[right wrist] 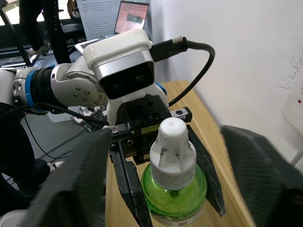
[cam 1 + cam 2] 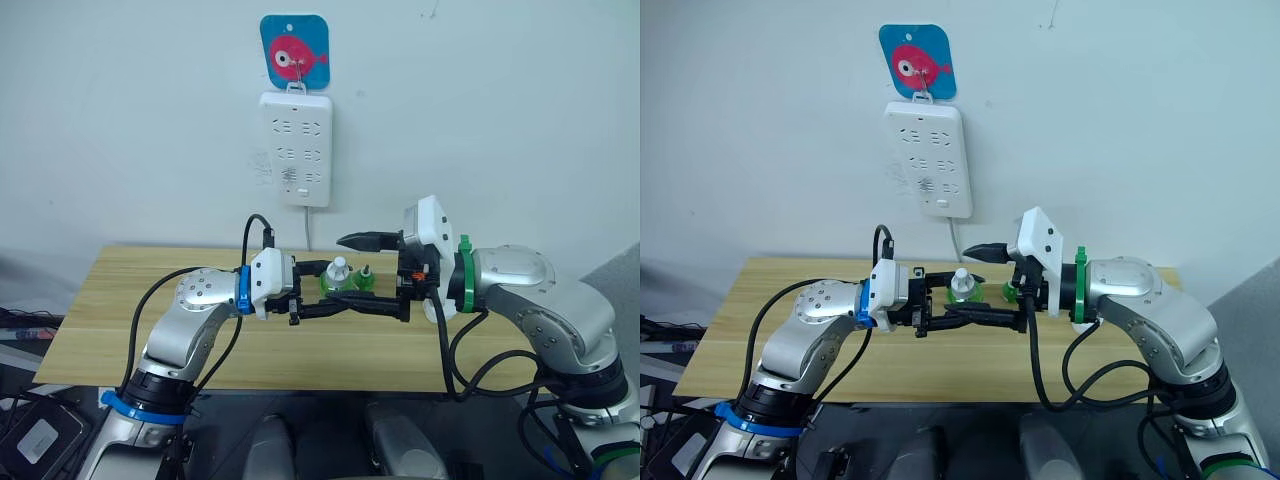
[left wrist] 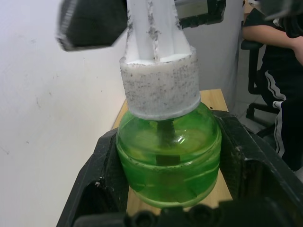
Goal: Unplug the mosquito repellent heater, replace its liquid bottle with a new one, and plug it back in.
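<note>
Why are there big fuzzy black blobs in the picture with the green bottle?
Right wrist view: the blobs are that gripper's own fingers, too near the camera to focus; the bottle beyond is sharp. Left wrist view: the bottle shows glare.

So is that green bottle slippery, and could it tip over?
Probably a bit slippery: the green bottle looks smooth, round and glossy. It seems partly full of liquid, so likely bottom-heavy, yet the tall white cap could make it tip if nudged high. The left gripper brackets its sides, which should steady it.
</note>
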Action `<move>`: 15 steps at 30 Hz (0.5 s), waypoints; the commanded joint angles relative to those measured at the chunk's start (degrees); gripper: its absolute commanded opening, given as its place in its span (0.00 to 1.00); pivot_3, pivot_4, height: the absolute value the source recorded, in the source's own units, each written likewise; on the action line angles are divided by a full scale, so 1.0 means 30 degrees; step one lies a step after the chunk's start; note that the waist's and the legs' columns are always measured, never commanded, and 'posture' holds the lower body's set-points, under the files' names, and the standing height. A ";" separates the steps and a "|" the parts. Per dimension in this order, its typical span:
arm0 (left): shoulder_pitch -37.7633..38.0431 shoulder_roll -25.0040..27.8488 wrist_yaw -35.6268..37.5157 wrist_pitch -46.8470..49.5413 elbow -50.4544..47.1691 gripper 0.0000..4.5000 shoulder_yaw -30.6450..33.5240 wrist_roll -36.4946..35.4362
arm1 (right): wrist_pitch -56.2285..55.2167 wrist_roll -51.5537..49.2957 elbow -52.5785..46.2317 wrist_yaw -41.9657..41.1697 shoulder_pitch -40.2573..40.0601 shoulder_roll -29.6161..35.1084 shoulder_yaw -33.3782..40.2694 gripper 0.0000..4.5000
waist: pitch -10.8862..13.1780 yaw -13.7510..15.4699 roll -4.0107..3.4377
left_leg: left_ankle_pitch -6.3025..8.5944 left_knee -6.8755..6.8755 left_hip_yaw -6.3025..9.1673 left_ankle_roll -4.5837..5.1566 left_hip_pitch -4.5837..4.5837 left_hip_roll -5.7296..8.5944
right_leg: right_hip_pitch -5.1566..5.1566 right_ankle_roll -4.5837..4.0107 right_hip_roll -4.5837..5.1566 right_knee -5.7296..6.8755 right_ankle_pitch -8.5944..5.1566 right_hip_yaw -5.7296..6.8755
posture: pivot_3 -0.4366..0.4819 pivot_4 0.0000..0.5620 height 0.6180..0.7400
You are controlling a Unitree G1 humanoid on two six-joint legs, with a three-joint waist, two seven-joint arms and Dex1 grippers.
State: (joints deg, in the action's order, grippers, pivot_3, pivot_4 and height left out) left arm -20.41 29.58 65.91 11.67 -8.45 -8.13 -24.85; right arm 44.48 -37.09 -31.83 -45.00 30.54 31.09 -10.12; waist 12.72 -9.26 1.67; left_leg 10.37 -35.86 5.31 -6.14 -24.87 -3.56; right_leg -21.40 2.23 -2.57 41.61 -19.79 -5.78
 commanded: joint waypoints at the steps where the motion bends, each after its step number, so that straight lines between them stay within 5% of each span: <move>1: 0.0100 -0.0034 0.0053 -0.0451 -0.0492 0.52 0.0088 -0.0031 | -0.0333 -0.0266 -0.0257 -0.0169 0.0136 -0.0086 0.0344 0.54 | -0.0001 -0.0025 -0.0001 | 0.0000 0.0000 0.0002 0.0000 0.0002 -0.0004 | 0.0000 -0.0001 -0.0003 0.0001 0.0000 0.0003 | 0.27 0.26 0.93; 7: 0.0250 -0.0063 0.0013 -0.0519 -0.0384 0.52 0.0065 0.0072 | -0.0268 -0.0778 -0.0349 -0.0375 0.0297 -0.0187 0.0537 0.07 | -0.0001 -0.0043 -0.0001 | 0.0000 0.0001 0.0000 0.0000 0.0001 -0.0006 | -0.0001 -0.0001 -0.0007 0.0001 0.0000 0.0001 | 0.27 0.26 0.93; 15: 0.0927 0.0412 -0.0296 -0.0457 0.0282 0.52 0.0409 0.0460 | 0.1411 -0.3522 -0.0268 0.0448 0.2223 0.0334 0.3404 0.06 | -0.0001 -0.0064 -0.0003 | 0.0000 -0.0003 -0.0004 0.0001 0.0002 -0.0007 | 0.0000 -0.0001 -0.0007 0.0002 0.0001 -0.0003 | 0.26 0.27 0.93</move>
State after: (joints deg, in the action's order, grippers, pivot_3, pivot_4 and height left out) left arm -18.35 30.17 65.41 10.66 -7.79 -8.06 -23.67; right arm 48.20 -45.32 -31.29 -44.73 35.97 31.50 -2.91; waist 12.72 -9.46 1.66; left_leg 10.37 -35.85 5.30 -6.14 -24.86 -3.58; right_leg -21.40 2.22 -2.60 41.62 -19.79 -5.78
